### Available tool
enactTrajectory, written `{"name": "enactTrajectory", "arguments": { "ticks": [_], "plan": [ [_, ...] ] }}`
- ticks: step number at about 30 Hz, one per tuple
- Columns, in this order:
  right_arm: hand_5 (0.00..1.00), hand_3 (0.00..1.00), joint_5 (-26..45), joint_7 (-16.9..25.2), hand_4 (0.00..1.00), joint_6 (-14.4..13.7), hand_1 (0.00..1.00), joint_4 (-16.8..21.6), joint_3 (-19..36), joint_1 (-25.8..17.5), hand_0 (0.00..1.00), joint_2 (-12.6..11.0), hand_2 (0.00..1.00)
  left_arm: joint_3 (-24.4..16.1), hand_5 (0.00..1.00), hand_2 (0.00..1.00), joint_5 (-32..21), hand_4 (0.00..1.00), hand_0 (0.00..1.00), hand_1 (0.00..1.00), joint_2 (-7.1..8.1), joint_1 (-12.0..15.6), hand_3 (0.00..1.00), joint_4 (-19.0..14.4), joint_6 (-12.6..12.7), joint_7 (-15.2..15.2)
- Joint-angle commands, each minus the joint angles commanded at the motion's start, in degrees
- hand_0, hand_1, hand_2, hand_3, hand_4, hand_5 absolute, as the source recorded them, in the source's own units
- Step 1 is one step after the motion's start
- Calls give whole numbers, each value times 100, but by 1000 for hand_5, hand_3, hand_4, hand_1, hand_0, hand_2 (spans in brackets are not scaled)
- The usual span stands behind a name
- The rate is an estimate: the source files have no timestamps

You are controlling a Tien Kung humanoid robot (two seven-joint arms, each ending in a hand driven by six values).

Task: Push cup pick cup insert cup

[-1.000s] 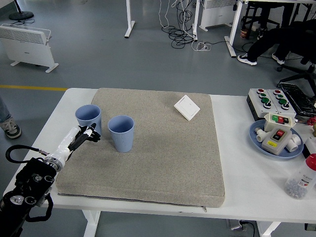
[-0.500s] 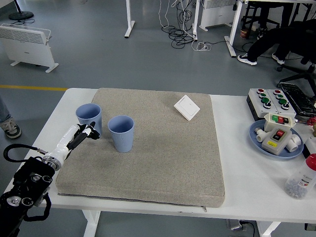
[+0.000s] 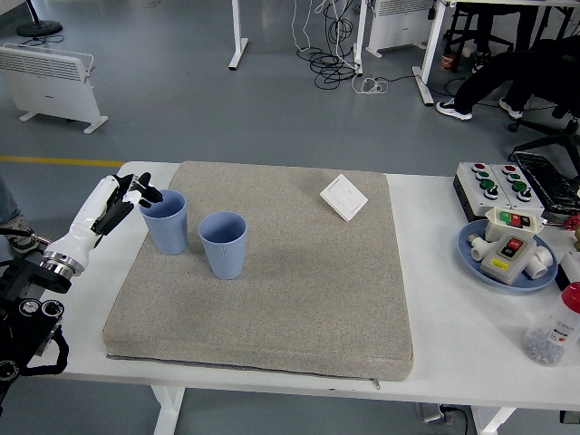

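Both cups [image 3: 166, 221] [image 3: 223, 245] are standing upright, mouths up, near the mat's [image 3: 299, 290] left edge; the left hand [image 3: 122, 201], fingers loosely apart, is above the left one's rim.

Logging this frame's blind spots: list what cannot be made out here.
- Left hand at the left light-blue plastic cup: how far above its rim, too small to tell.
- Right hand: outside the head view.
- Clear plastic bottle: cut by the right edge.
- Both cups' inner bottoms: hidden by their walls.
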Motion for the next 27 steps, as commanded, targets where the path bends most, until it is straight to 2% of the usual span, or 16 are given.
{"name": "enactTrajectory", "arguments": {
  "ticks": [2, 4, 5, 8, 10, 11, 15, 16, 17, 20, 22, 23, 27],
  "plan": [
    [467, 567, 6, -5, 127, 0, 682, 0, -6, -14, 774, -3, 680, 17, 828, 571, 421, 812, 489, 574, 49, -146, 541, -349, -42, 234],
    [467, 567, 16, -7, 127, 1, 682, 0, -15, -18, 774, -5, 680, 92, 828, 571, 897, 812, 489, 574, 95, -306, 541, -589, -314, 603],
    [465, 567, 22, -8, 127, 2, 682, 0, -23, -16, 774, -8, 680, 191, 724, 952, 1158, 930, 863, 863, 123, -426, 857, -667, -502, 809],
    [465, 567, 57, -7, 127, 4, 682, 0, -46, -12, 774, -16, 680, 567, 724, 952, 1866, 930, 863, 863, 186, -757, 857, -709, -893, 1168],
    [465, 567, 72, -8, 127, 5, 682, 0, -57, -9, 774, -19, 680, 777, 724, 952, 2346, 930, 863, 863, 195, -926, 857, -675, -1059, 1265],
    [461, 567, 85, -8, 127, 6, 682, 0, -67, -5, 774, -21, 680, 922, 581, 998, 2570, 998, 969, 965, 187, -1061, 998, -608, -1187, 1344],
    [461, 567, 132, -6, 127, 10, 682, 0, -106, 14, 774, -36, 680, 1548, 581, 998, 3535, 998, 969, 965, 94, -1637, 998, -169, -1749, 1669],
    [461, 567, 135, -6, 127, 11, 682, 0, -108, 16, 774, -37, 680, 1594, 581, 998, 3693, 998, 969, 965, 87, -1675, 998, -137, -1784, 1684],
    [463, 568, 150, -6, 128, 11, 682, 0, -118, 18, 774, -39, 680, 1699, 527, 998, 3832, 998, 994, 987, 57, -1768, 998, -38, -1869, 1732],
    [463, 568, 186, -5, 128, 11, 682, 0, -139, 21, 774, -43, 680, 1923, 527, 998, 4008, 998, 994, 987, -24, -1979, 998, 229, -2019, 1815],
    [463, 568, 197, -5, 128, 13, 682, 0, -153, 28, 774, -48, 680, 2057, 527, 998, 4165, 998, 994, 987, -90, -2133, 998, 481, -2212, 1917],
    [465, 568, 200, -5, 130, 14, 682, 0, -157, 29, 774, -49, 680, 2103, 447, 998, 4211, 986, 998, 988, -107, -2177, 998, 557, -2276, 1955],
    [465, 568, 212, -6, 130, 17, 682, 0, -173, 31, 774, -56, 680, 2273, 447, 998, 4342, 986, 998, 988, -158, -2289, 998, 806, -2570, 2071]
  ]
}}
